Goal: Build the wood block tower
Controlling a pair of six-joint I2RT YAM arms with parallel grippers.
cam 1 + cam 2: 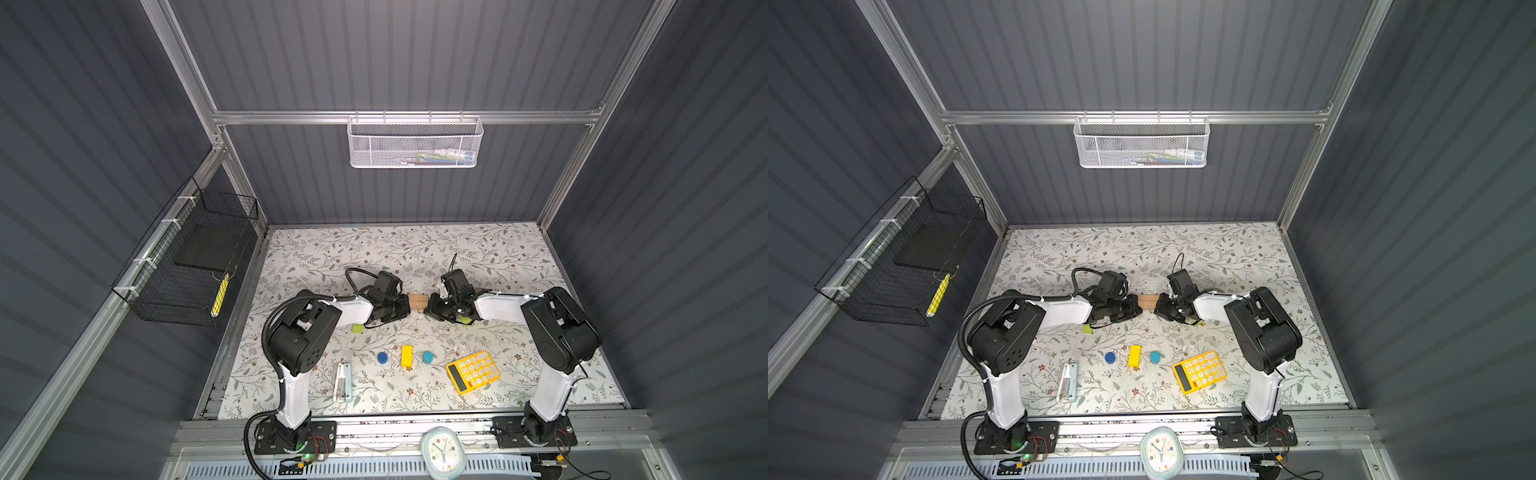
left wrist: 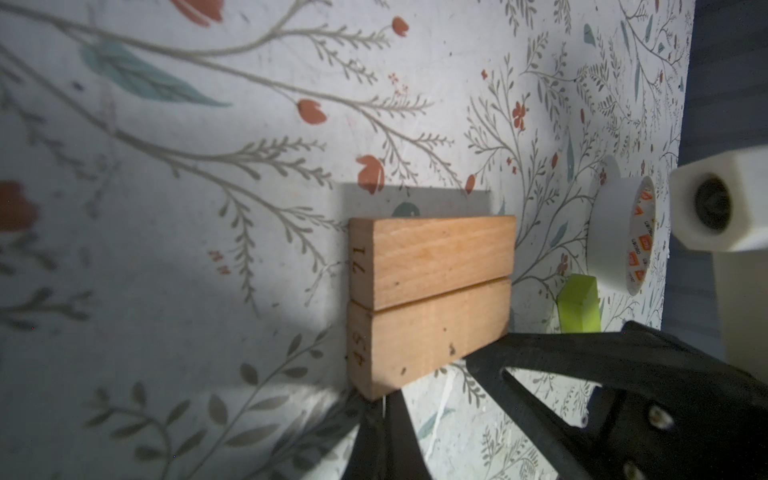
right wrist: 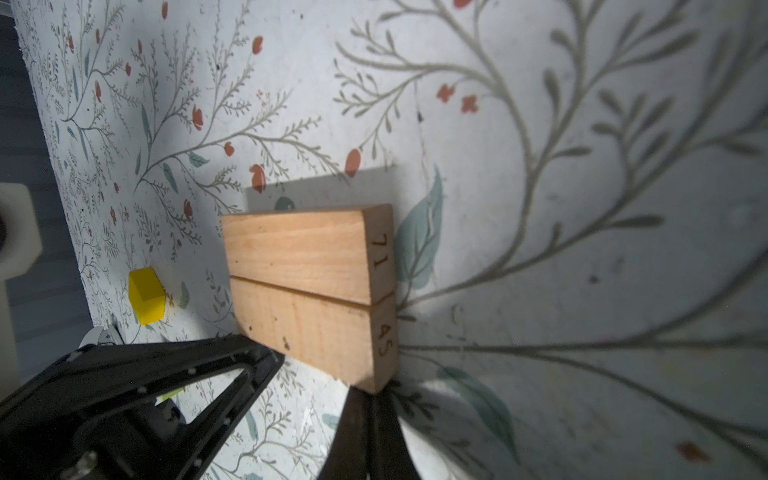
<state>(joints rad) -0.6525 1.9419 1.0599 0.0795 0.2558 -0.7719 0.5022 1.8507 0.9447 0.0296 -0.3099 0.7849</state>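
Yellow plastic sits nearest: the calculator point(image 1: 473, 372) lies well in front of the two tan wooden bars point(image 1: 417, 302), to their right. Closer to them, a yellow bar point(image 1: 407, 356) lies between a dark blue cylinder point(image 1: 382, 357) and a lighter blue cylinder point(image 1: 427, 356), and a lime cube point(image 1: 357, 328) sits front-left. The bars lie flat, side by side and touching. The left gripper point(image 1: 405, 309) and right gripper point(image 1: 432, 307), both pressed together and empty, meet their opposite ends.
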